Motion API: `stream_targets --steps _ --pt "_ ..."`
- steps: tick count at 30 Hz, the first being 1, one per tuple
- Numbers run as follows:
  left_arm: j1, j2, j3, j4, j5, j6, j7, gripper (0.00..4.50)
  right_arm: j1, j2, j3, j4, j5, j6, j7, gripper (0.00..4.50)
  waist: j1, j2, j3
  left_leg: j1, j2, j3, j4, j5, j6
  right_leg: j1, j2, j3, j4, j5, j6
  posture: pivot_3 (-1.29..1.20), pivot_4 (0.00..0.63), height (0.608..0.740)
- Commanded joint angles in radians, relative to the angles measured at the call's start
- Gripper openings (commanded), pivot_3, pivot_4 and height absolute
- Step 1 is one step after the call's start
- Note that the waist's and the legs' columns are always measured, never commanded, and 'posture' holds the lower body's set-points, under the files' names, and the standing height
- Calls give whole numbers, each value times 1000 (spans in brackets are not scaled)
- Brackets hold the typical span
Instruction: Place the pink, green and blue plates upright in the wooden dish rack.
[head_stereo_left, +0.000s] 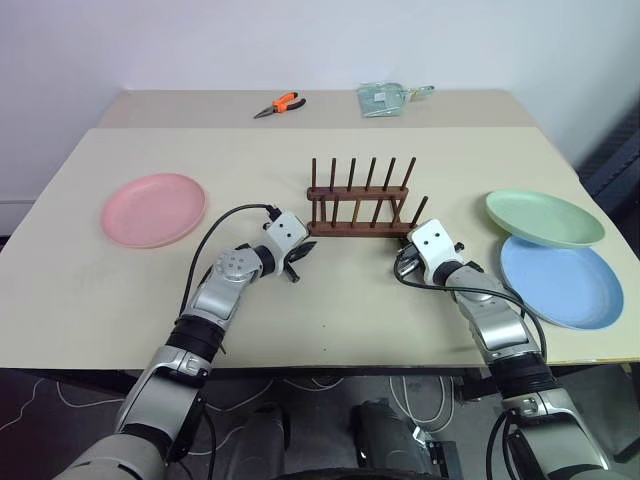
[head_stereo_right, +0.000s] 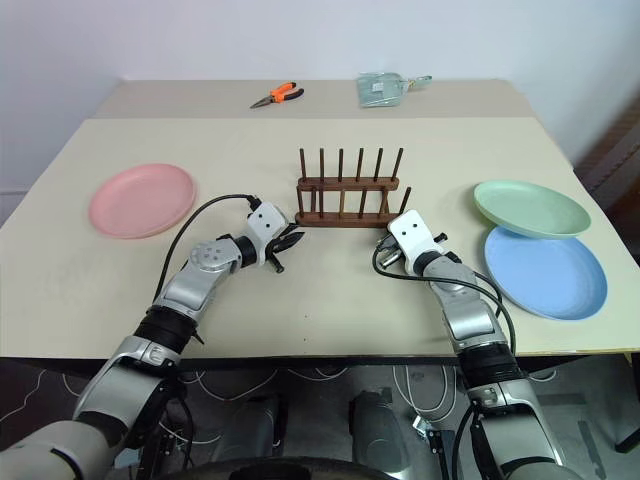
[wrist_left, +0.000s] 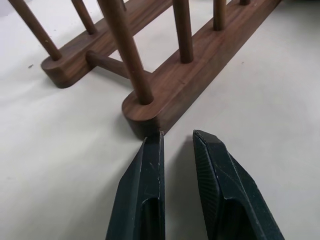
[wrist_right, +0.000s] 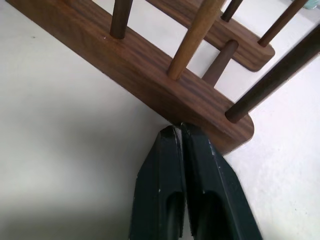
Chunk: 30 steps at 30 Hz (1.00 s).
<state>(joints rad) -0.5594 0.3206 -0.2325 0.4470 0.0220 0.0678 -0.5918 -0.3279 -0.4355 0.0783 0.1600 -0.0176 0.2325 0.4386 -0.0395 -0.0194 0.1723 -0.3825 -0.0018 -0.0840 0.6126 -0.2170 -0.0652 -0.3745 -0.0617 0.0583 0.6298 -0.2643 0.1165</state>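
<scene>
Plates lie flat on the bench (head_stereo_left: 330, 320), well out from both end effectors: pink plate (head_stereo_left: 154, 208) beyond the left end effector (wrist_left: 176, 136), whose fingers stand slightly apart; green plate (head_stereo_left: 544, 216) overlapping the blue plate (head_stereo_left: 560, 280) beyond the right end effector (wrist_right: 180, 127), fingers together. Both tips meet the wooden dish rack (head_stereo_left: 358, 205). The plates look light, stiff and smooth; best pinched at the rim.

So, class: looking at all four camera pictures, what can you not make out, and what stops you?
- Blue plate: far rim hidden under the green plate, head views.
- Wooden dish rack: peg tops cut off by the edge in both wrist views.
- Packet at the table's far edge: contents too small to read.
- Right gripper: fingertips at the rack's rail, contact uncertain.
- Left gripper: same doubt.
</scene>
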Motion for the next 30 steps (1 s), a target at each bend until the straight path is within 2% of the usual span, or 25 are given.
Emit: stream_targets --steps 1,4,6,7,8,11,13,19,23,27,30 --pt "43 75 72 -11 26 -3 54 828 70 -32 -34 -157 83 15 97 1858 -7 0 0 0 0 0 0 0 0 0 0 0 0 0 0 0 150 740" --pt "28 96 202 -40 -33 -13 157 2198 118 -51 -45 -278 121 46 141 3472 -14 1 1 -1 1 0 -1 0 0 -3 1 0 1 0 -1 0 150 740" --pt "25 95 241 -52 -55 -13 178 3142 132 -58 -45 -311 125 60 152 4438 -11 0 1 -6 1 -1 0 0 0 -8 1 0 2 0 0 0 150 740" --pt "22 94 257 -55 -60 -3 189 3725 136 -60 -44 -322 125 63 154 4500 -5 0 1 -9 1 0 1 0 0 -10 1 0 2 1 0 0 150 740" --pt "-15 91 371 -49 -92 49 330 4153 140 -64 -37 -332 117 61 153 4500 -2 0 1 -9 0 0 1 0 0 -11 0 0 2 1 0 0 150 740" --pt "-111 71 666 -28 -188 238 726 4153 134 -62 -26 -323 99 51 144 4500 4 -9 6 -13 0 -2 2 0 0 -14 0 -1 2 1 1 0 150 740" --pt "-131 31 782 -62 -271 309 834 4153 123 -58 -19 -303 90 40 141 4500 0 -9 5 -15 0 -3 2 0 0 -16 -1 -3 2 1 1 0 150 740" --pt "-133 -53 985 -144 -456 443 980 4153 109 -51 -5 -276 79 16 148 4500 25 -10 6 -16 -3 -2 2 0 0 -15 -3 -3 2 1 2 0 150 740" --pt "-122 -54 1005 -144 -540 523 948 4153 108 -50 -6 -273 74 2 147 4500 26 -12 7 -16 -2 -3 2 0 -1 -15 -2 -3 1 1 2 0 150 740" --pt "-124 -55 1031 -127 -612 559 943 2443 112 -47 -13 -279 68 -9 134 4500 25 -12 7 -16 -2 -3 2 0 -1 -15 -2 -3 1 1 2 0 150 740" --pt "-124 -58 1044 -118 -630 550 975 894 111 -51 -31 -284 75 0 127 4500 23 -12 7 -16 -2 -3 2 0 -1 -15 -2 -3 1 1 2 0 150 740"
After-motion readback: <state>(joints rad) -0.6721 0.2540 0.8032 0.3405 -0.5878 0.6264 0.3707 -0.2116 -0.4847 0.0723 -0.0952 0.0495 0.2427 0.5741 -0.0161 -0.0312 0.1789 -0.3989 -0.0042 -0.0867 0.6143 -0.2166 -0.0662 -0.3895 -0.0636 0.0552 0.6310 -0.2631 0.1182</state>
